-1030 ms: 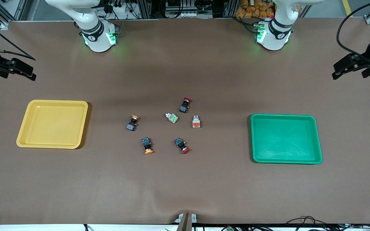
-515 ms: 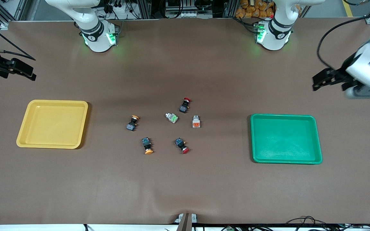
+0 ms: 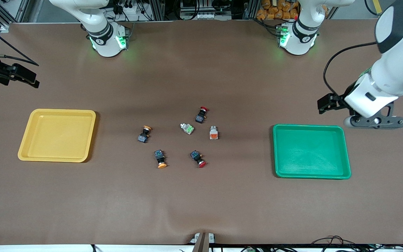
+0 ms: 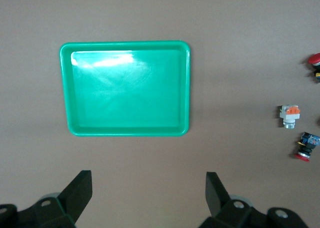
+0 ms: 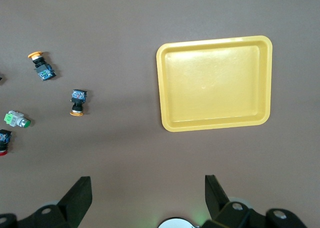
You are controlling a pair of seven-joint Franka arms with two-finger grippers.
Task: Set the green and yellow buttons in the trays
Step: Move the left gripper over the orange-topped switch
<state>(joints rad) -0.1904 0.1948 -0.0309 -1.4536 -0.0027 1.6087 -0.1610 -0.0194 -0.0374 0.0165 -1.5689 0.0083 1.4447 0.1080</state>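
Note:
The yellow tray [image 3: 57, 135] lies toward the right arm's end and the green tray [image 3: 311, 151] toward the left arm's end, both empty. Between them lie two black buttons with orange-yellow caps [image 3: 145, 134] [image 3: 160, 158], a whitish green-faced button [image 3: 187, 128] and a whitish orange-faced button [image 3: 213, 133]. My left gripper [image 3: 327, 103] is open and empty over bare table beside the green tray [image 4: 125, 87]. My right gripper [image 3: 18, 75] is open and empty, waiting over the table by the yellow tray [image 5: 215, 82]. The right wrist view shows the yellow-capped buttons [image 5: 41, 67] [image 5: 77, 101] and the green-faced one [image 5: 16, 120].
Two black switches with red caps [image 3: 201, 114] [image 3: 198, 158] lie among the buttons. The arm bases [image 3: 107, 42] [image 3: 296, 40] stand along the table's edge farthest from the front camera. A small clamp [image 3: 201, 239] sits at the nearest edge.
My left arm has swung in from the table's end toward the green tray, and its gripper is now beside the tray. The right arm and all buttons have not moved.

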